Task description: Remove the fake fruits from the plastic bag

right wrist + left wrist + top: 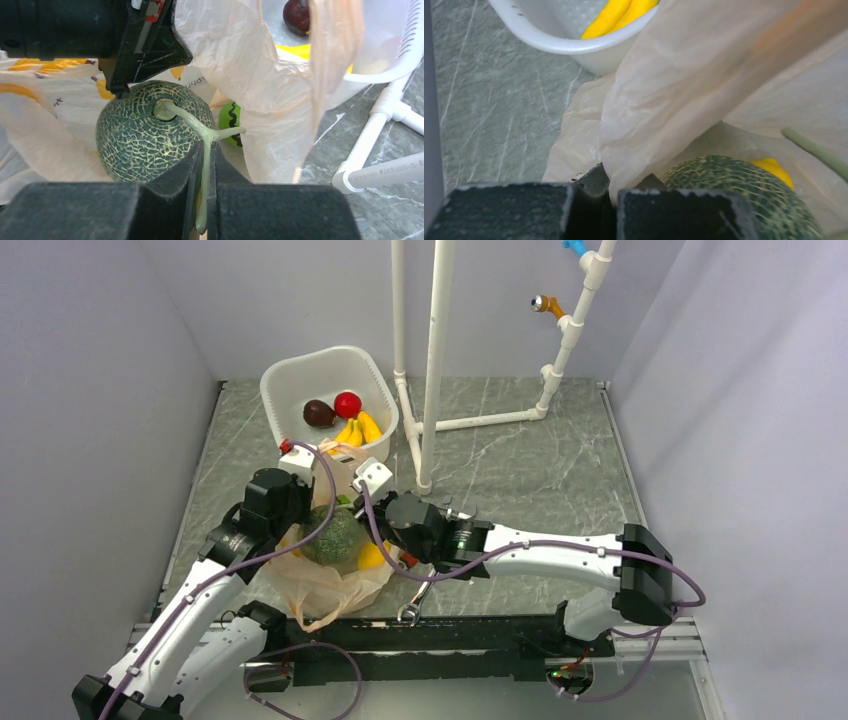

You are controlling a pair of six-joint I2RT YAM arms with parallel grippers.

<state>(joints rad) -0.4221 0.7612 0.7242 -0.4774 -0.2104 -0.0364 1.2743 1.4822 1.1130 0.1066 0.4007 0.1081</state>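
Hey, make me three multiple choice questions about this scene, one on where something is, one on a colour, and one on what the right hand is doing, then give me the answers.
1. Where is the netted green melon? A in the white tub; B in the plastic bag; C on the bare table.
2. What colour is the ball beside the maroon fruit in the tub? A blue; B red; C white.
3. What is the right hand shut on? A the melon's stem; B the tub's rim; C nothing, it is wide open.
Answers: 1 B, the bag's film rises around the melon. 2 B, it is shiny red next to the bananas. 3 A, the pale stem runs between its closed fingers.
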